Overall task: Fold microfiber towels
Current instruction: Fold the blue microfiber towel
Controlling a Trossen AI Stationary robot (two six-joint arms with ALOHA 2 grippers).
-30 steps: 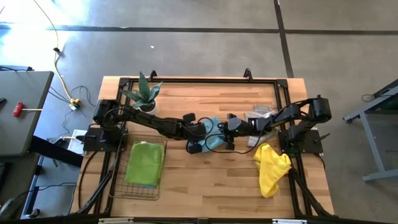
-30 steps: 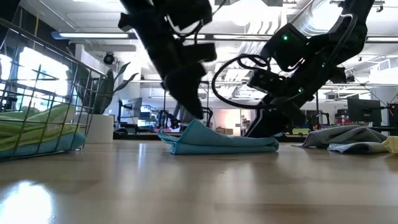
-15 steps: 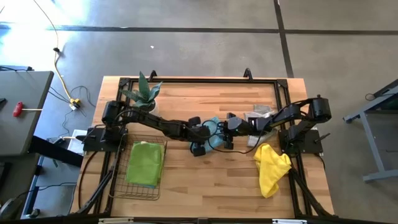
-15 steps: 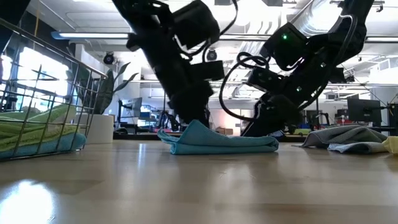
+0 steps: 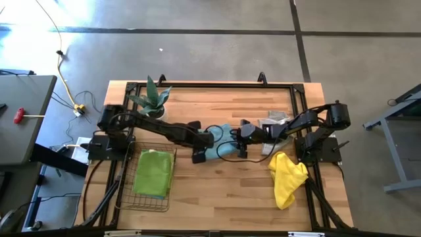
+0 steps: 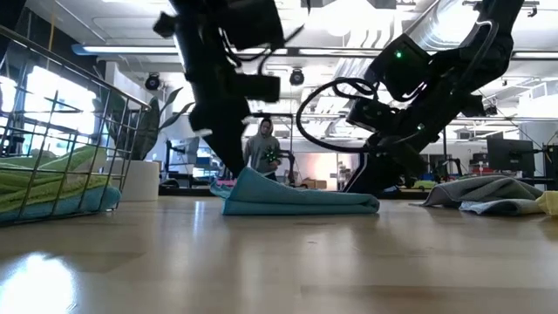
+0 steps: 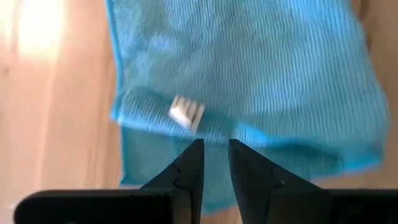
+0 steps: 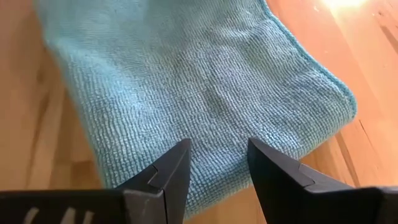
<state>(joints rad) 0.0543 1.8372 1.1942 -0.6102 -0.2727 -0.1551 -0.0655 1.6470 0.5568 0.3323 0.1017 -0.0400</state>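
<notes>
A teal towel (image 5: 222, 143), folded into a flat pad, lies mid-table; its left end (image 6: 247, 177) stands up in a small peak. My left gripper (image 7: 214, 144) is shut on it there, coming from the table's left (image 5: 200, 156). A white tag (image 7: 186, 113) is sewn on near the fingers. My right gripper (image 8: 217, 146) stands open over the towel's right end (image 6: 370, 199), fingers on either side of a flat stretch of cloth. Whether they touch it, I cannot tell. My left gripper pinches the teal towel between its two fingers at an edge of the folded layers (image 7: 214, 134), close to the white tag. The fingers slant down from the table's left. That end is raised slightly; the rest of the towel lies flat on the table.
A wire basket (image 5: 125, 191) at the near left holds a folded green towel (image 5: 154, 172) on a teal one. A potted plant (image 5: 152, 99) stands at the far left. A yellow towel (image 5: 288, 179) and a grey one (image 5: 273, 122) lie at the right. A person (image 6: 261, 148) stands beyond the table.
My left gripper went a little toward the table's right edge, then came back toward the left edge, tipping as it went. The teal towel has slid a short way to the left with it, its left end still peaked. The right arm kept still.
</notes>
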